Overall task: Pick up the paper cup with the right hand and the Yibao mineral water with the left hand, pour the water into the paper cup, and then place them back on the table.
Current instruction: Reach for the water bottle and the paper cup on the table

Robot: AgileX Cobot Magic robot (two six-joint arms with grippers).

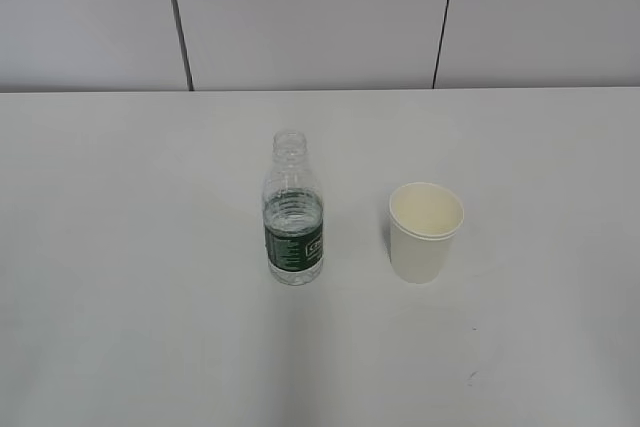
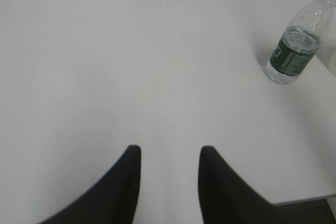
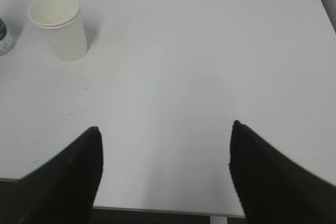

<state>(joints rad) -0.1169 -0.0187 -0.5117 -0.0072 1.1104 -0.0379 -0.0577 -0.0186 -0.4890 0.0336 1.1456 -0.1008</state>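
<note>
With both sets of fingers point(image 3: 94, 145) apart, the cup point(image 1: 426, 231) should be approached level and gripped gently; the bottle point(image 1: 293, 212) likewise.

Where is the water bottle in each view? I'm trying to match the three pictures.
Exterior view: the bottle stands upright left of centre, left of the paper cup.
Left wrist view: upper right, far from the gripper.
Right wrist view: only a sliver at the left edge.
Shared landmark: the white table.
</note>
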